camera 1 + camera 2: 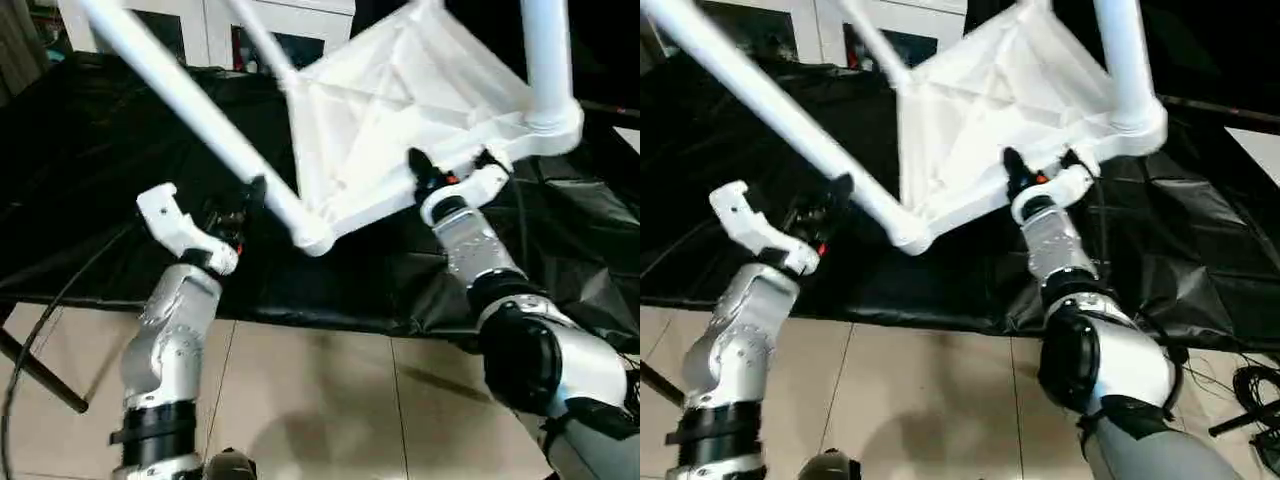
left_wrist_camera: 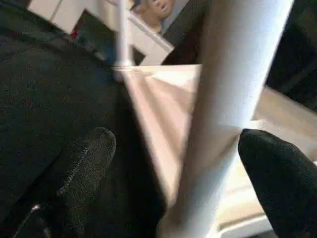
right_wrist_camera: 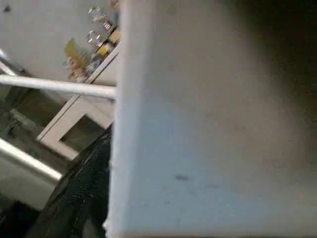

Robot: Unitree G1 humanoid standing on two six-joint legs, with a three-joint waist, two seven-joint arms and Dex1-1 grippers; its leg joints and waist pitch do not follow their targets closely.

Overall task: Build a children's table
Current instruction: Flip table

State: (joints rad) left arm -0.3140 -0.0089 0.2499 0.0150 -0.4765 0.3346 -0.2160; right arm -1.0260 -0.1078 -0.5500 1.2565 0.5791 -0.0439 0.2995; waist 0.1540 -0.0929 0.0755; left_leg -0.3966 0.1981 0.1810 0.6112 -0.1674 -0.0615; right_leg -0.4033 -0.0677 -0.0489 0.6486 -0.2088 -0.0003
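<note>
The table [image 1: 400, 110] is held up off the ground, tilted, its ribbed underside facing the camera, above a black cloth [image 1: 100, 200] spread over a work table. Three legs are seated in corner sockets: one leg [image 1: 190, 105] runs from the near-left corner up and to the left, a second leg [image 1: 545, 55] rises from the right corner, and a third leg [image 1: 262, 40] sticks out from the far corner. The left gripper [image 1: 248, 200] sits at the first leg close to its socket; in the left wrist view its two black fingers [image 2: 84, 163] stand spread on either side of that leg with a gap showing, so the jaws are apart and not pinching it. The right gripper [image 1: 432, 172] is at the table's near edge, between the two front corners, with one black finger lying against the underside rim; whether it is clamped there cannot be told, as the right wrist view is taken up by the white tabletop close to the lens. Behind the cloth stands a white cabinet [image 1: 200, 25] with glass doors. Pale tiles [image 1: 320, 400] lie nearer the robot.
</note>
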